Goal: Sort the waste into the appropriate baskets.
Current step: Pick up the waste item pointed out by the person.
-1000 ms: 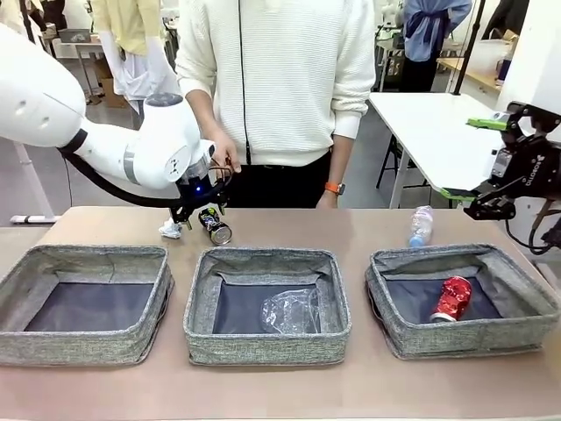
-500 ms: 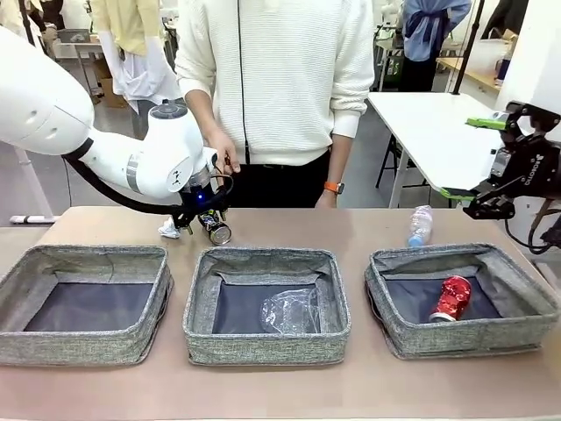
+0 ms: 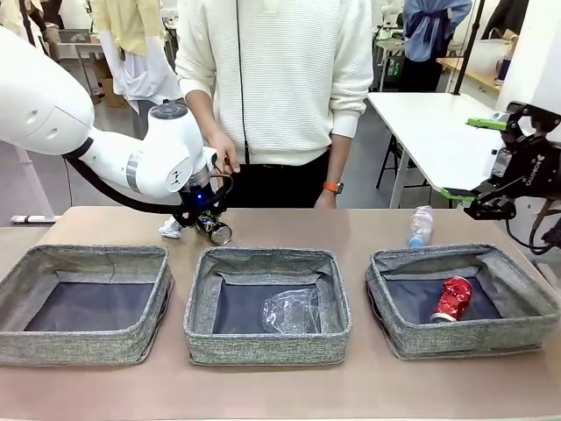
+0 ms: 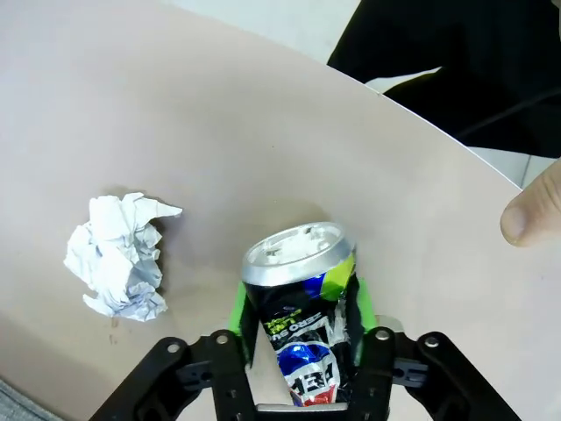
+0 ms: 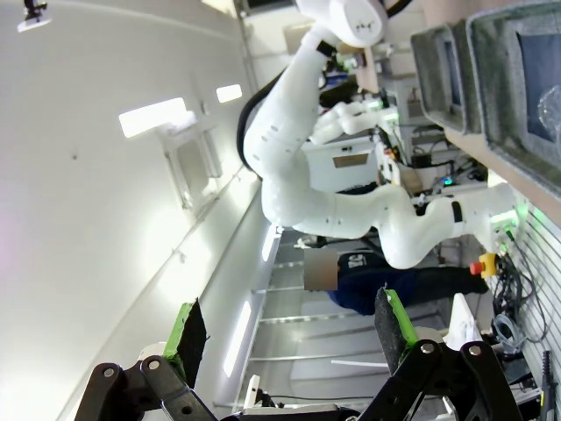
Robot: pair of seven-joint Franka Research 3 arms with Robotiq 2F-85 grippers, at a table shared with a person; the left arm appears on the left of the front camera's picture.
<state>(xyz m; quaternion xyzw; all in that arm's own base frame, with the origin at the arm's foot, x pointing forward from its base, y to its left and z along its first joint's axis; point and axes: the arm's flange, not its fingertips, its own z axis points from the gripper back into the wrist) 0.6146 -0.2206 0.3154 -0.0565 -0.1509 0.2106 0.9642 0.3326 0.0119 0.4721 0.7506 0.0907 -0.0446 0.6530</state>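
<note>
The left claw [image 4: 299, 305] pinches the dark can [image 4: 302, 289]: its green pads press on both sides of the dented body. The can's long axis runs along the fingers, with the silver top pointing away from the palm. In the front view the can is at the far side of the table [image 3: 351, 386], behind the gap between the left basket [image 3: 83, 256] and the middle basket [image 3: 263, 256]. I cannot tell if it rests on the wood or is a little above it. The paper wad [image 4: 118, 254] lies just beside the claw, not touching it, and a person's thumb [image 4: 530, 215] is near on the other side. The red can [image 3: 452, 298] lies in the right basket [image 3: 456, 253], so I judge that the dark can belongs there too. This basket is well apart from the claw, toward the robot's right and nearer to the robot, so the way goes over the middle basket, where the cup [image 3: 289, 311] lies. The right claw [image 5: 289, 326] is spread and empty, raised above the table's right end. It is nearer to that basket and to the bottle [image 3: 421, 225] behind it, but the left arm has the can.
</note>
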